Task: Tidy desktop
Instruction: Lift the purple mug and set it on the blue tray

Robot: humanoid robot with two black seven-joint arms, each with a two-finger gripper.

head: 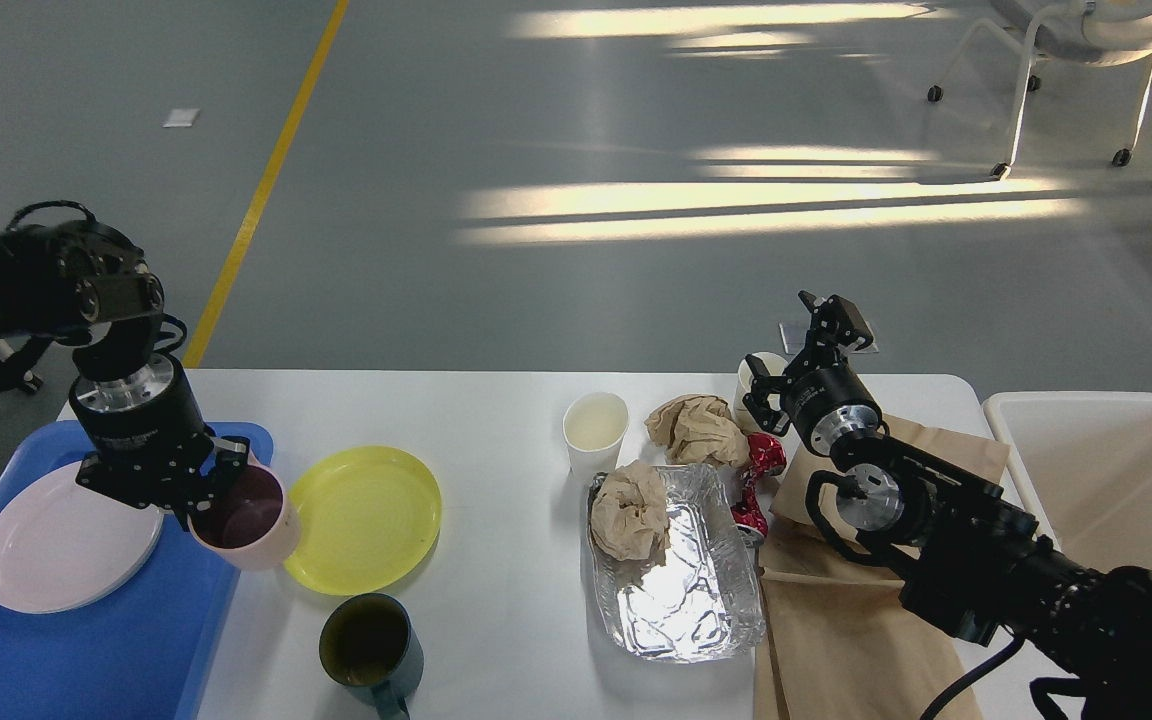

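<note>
Right now my left gripper (204, 497) pinches the pink cup (244, 517) by its rim, lifted above the white desktop (496, 620) near the blue tray (86, 650). Next I should set it down there gently. My right gripper (804, 345) hangs open, far right.

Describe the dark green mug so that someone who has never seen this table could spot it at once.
Start at the white desktop and find the yellow plate left of its middle. Just nearer than that plate, at the table's near edge, the dark green mug stands alone. Unlike the pink cup held in the left pincer and the white paper cup, it is dark, with a handle.
</note>
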